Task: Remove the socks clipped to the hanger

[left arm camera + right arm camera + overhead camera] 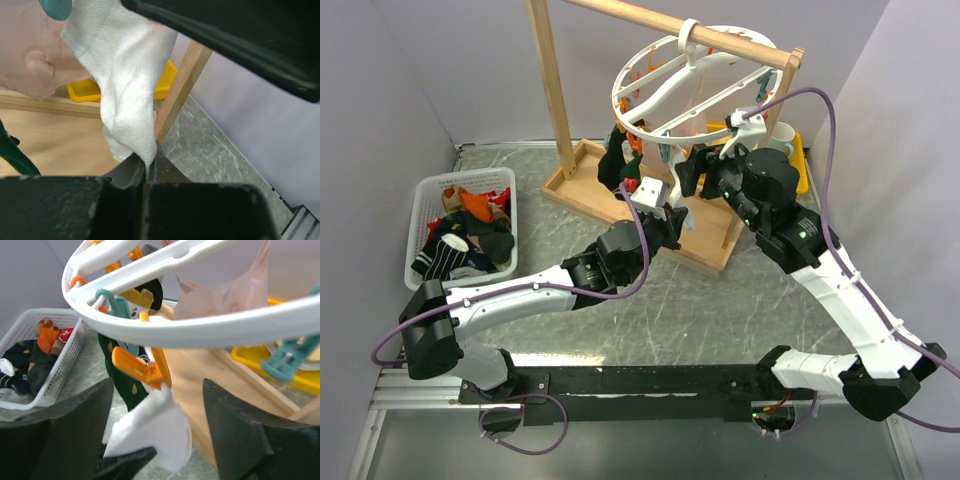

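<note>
One hanger point(210, 330) hangs on one wooden rack point(548, 90). Three socks show clearly on it: one white sock point(150, 435), one pale pink sock point(225, 295) and one dark green sock point(125, 387). Its orange clothespins point(136, 369) and teal clothespins point(286, 359) are too crowded to count. One white basket point(465, 178) at the left holds a heap of socks point(460, 245), number unclear. One yellow tray point(300, 382) sits far right. There are two tools: left tool point(146, 172) and right tool point(157, 385).

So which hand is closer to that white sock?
Left. The left hand is shut partway up the white sock. The right hand is open close by, below the hanger ring, the sock between its spread fingers, not touching.
</note>
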You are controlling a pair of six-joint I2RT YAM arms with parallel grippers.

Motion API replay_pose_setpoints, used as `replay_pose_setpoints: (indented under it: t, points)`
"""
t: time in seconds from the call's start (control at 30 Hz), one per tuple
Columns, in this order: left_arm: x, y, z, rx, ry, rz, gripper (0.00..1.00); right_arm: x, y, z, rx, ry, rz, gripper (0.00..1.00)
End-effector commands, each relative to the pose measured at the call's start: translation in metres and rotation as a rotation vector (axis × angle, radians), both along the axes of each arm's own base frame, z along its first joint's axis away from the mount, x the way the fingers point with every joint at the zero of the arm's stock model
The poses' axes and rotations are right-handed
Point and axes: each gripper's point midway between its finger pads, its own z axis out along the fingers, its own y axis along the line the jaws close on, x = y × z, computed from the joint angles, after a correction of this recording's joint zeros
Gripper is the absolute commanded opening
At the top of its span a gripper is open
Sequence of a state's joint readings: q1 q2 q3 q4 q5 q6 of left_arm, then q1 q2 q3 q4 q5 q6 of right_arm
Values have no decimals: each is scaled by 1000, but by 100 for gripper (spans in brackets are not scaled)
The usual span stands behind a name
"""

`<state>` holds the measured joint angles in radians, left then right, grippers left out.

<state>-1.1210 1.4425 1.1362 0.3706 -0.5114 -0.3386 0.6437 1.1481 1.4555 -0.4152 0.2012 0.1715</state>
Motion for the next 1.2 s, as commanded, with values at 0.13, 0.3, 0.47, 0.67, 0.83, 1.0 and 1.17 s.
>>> replay_pose_setpoints:
  t: [0.13,0.3,0.47,0.67,0.83,1.0,1.17]
  points:
    - [-11,6,31,-80,-26,-27,1,8,6,47,-8,-184,21,55]
    - [-15,15,30,-68,-20,-24,1,8,-1,51,-17,-193,-1,31]
    - [-19,22,16,-18,7,-28,1,5,0,51,6,-186,4,30]
    - [-35,36,-36,54,141,-53,1,6,0,49,14,-167,-3,30]
    - [-48,62,-71,48,236,-29,1,7,-2,45,25,-160,-17,30]
    - [-50,108,-58,71,259,89,1,4,-4,40,28,-146,-22,51]
    - [-49,154,-34,125,256,217,1,-6,-14,37,43,-139,-35,88]
